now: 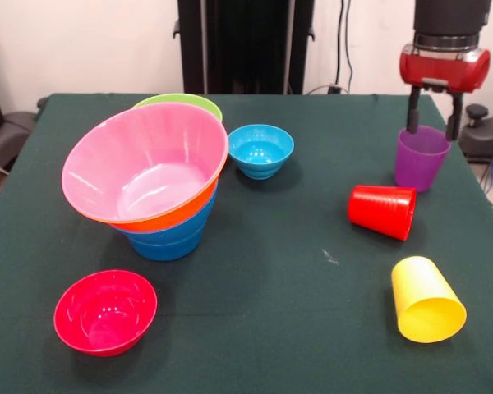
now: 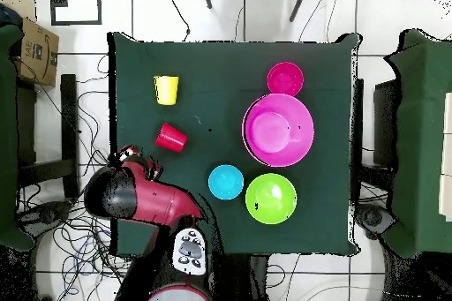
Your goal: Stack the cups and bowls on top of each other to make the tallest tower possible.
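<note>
My gripper (image 1: 433, 123) is open just above the upright translucent purple cup (image 1: 421, 160) at the table's far right; one finger is over its rim, the other just outside it. The red cup (image 1: 384, 211) and the yellow cup (image 1: 426, 300) lie on their sides nearer the camera. The tower (image 1: 148, 176) leans: pink bowl on top, orange under it, blue bowl (image 1: 168, 240) at the base. The green bowl (image 1: 181, 103) stands behind it. The light-blue bowl (image 1: 260, 150) and the small red bowl (image 1: 105, 312) stand alone. In the overhead view my arm (image 2: 132, 193) hides the purple cup.
The green table (image 1: 255, 328) ends close to the right of the purple cup. The overhead view shows the yellow cup (image 2: 166, 89), red cup (image 2: 171, 137), pink bowl (image 2: 278, 129), green bowl (image 2: 271, 198) and a cardboard box (image 2: 35, 50) off the table.
</note>
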Robot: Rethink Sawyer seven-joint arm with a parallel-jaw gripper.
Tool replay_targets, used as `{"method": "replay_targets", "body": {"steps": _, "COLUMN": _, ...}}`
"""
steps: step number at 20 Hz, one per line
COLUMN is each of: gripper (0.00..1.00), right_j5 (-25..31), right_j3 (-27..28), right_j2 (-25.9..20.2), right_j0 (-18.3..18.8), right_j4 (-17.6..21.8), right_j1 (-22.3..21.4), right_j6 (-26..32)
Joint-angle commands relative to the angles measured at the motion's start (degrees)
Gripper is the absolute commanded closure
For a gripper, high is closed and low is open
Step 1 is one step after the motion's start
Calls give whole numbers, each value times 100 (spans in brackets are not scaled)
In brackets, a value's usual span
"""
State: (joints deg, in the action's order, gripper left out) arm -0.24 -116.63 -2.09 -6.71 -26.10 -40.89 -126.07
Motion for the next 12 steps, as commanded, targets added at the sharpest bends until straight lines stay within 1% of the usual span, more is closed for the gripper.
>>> {"method": "replay_targets", "body": {"steps": 1, "gripper": 0, "right_j5": 153, "right_j3": -634, "right_j2": -781, "right_j0": 60, "right_j4": 8, "right_j1": -162, "right_j6": -1245}}
{"method": "replay_targets", "body": {"steps": 3, "gripper": 0, "right_j5": 209, "right_j3": -656, "right_j2": -760, "right_j0": 66, "right_j4": 25, "right_j1": -163, "right_j6": -1161}}
{"method": "replay_targets", "body": {"steps": 6, "gripper": 0, "right_j5": 1073, "right_j3": -328, "right_j2": -259, "right_j0": -166, "right_j4": 151, "right_j1": -44, "right_j6": -598}}
{"method": "replay_targets", "body": {"steps": 8, "gripper": 0, "right_j5": 1363, "right_j3": -119, "right_j2": 14, "right_j0": -269, "right_j4": 249, "right_j1": 138, "right_j6": -408}}
{"method": "replay_targets", "body": {"steps": 9, "gripper": 0, "right_j5": 1367, "right_j3": -72, "right_j2": 71, "right_j0": -278, "right_j4": 271, "right_j1": 216, "right_j6": -377}}
{"method": "replay_targets", "body": {"steps": 12, "gripper": 0, "right_j5": 948, "right_j3": 1, "right_j2": 30, "right_j0": -130, "right_j4": 377, "right_j1": 559, "right_j6": -282}}
